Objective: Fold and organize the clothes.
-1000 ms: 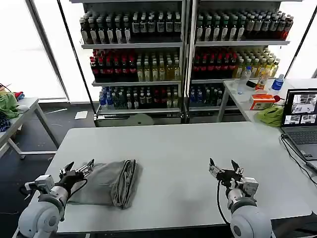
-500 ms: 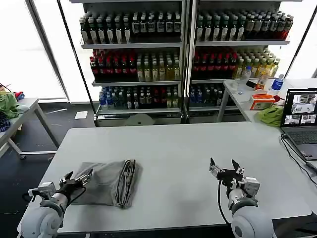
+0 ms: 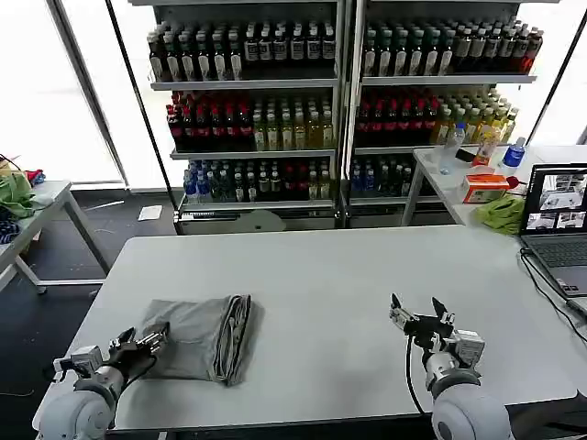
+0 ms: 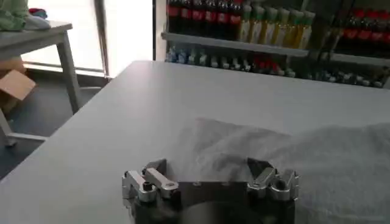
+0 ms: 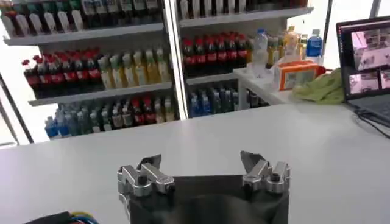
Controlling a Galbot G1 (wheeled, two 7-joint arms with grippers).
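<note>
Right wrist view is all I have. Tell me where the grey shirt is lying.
Observer: The folded grey shirt lies near the front left of the white table, well apart from the right gripper.
Operator: Report the left gripper.
Observer: The left gripper sits at the shirt's left edge, fingers open, holding nothing.
Operator: Check the fold for me.
Observer: The shirt's bunched, rolled edge faces the table's middle; the flatter part points toward the left gripper.
</note>
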